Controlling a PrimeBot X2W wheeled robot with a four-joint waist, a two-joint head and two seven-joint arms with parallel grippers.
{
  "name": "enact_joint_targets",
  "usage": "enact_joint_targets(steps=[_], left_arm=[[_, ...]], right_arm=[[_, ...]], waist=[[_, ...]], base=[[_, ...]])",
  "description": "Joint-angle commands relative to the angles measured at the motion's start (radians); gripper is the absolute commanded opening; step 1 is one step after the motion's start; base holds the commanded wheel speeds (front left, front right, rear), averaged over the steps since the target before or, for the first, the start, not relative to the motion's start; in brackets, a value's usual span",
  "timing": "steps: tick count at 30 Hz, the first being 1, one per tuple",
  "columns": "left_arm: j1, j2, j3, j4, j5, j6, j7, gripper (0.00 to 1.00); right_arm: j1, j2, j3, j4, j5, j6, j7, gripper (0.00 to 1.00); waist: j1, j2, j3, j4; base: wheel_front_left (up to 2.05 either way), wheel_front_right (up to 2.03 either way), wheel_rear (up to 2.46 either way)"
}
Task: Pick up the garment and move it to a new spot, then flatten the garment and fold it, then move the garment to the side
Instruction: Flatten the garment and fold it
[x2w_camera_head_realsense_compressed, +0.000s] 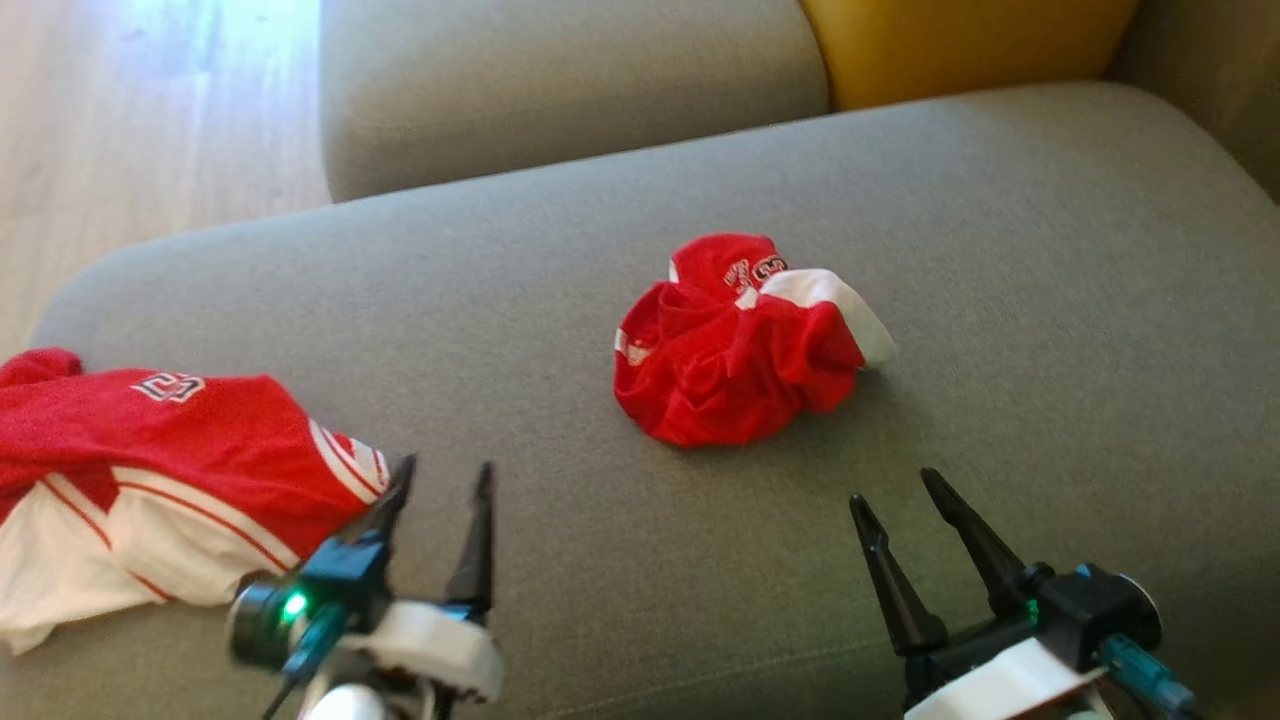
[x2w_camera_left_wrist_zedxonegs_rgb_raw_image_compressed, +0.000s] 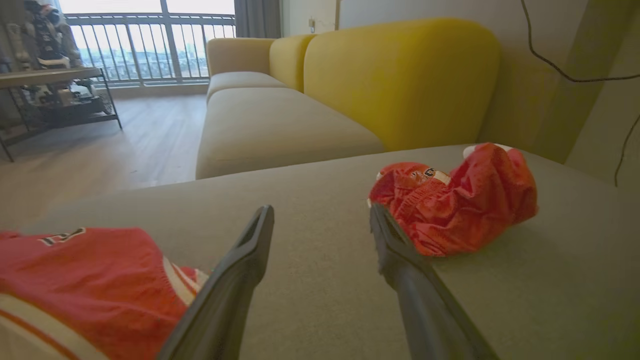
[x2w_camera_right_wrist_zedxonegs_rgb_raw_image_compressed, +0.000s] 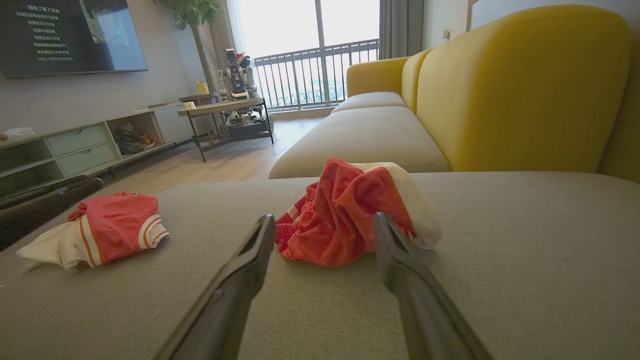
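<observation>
Crumpled red garment (x2w_camera_right_wrist_zedxonegs_rgb_raw_image_compressed: 350, 210) on sofa (x2w_camera_right_wrist_zedxonegs_rgb_raw_image_compressed: 525, 250), right hand (x2w_camera_right_wrist_zedxonegs_rgb_raw_image_compressed: 324, 216) spread, seemingly near

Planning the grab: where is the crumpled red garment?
The crumpled garment lies centred in the head view on the grey sofa, ahead of the right gripper, right of the other garment.

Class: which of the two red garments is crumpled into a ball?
The middle garment, ahead of the right gripper; the left-edge garment lies spread flatter.
</observation>
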Motion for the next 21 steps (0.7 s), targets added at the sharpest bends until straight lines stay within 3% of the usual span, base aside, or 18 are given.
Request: enact_joint_targets(steps=[1, 11, 21], left_arm=[[-0.079, -0.006, 0.013, -0.003, -0.007, -0.01, -0.012, 1.0], [-0.435, -0.006, -0.17, 0.339, -0.121, -0.088, -0.012, 1.0], [-0.718, -0.006, -0.298, 0.651, -0.177, -0.111, 0.003, 1.0]], right_arm=[[-0.064, -0.003, 0.027, -0.035, -0.007, 0.0, -0.009, 1.0], [-0.116, -0.003, 0.061, -0.044, 0.049, 0.0, -0.009, 1.0], [-0.168, -0.003, 0.079, -0.067, 0.07, 0.0, -0.009, 1.0]], waist=[[0.0, 0.0, 0.027, -0.025], [0.0, 0.0, 0.121, -0.148], [0.0, 0.0, 0.201, -0.221]], base=[[0.0, 0.0, 0.0], [0.0, 0.0, 0.0], [0.0, 0.0, 0.0]])
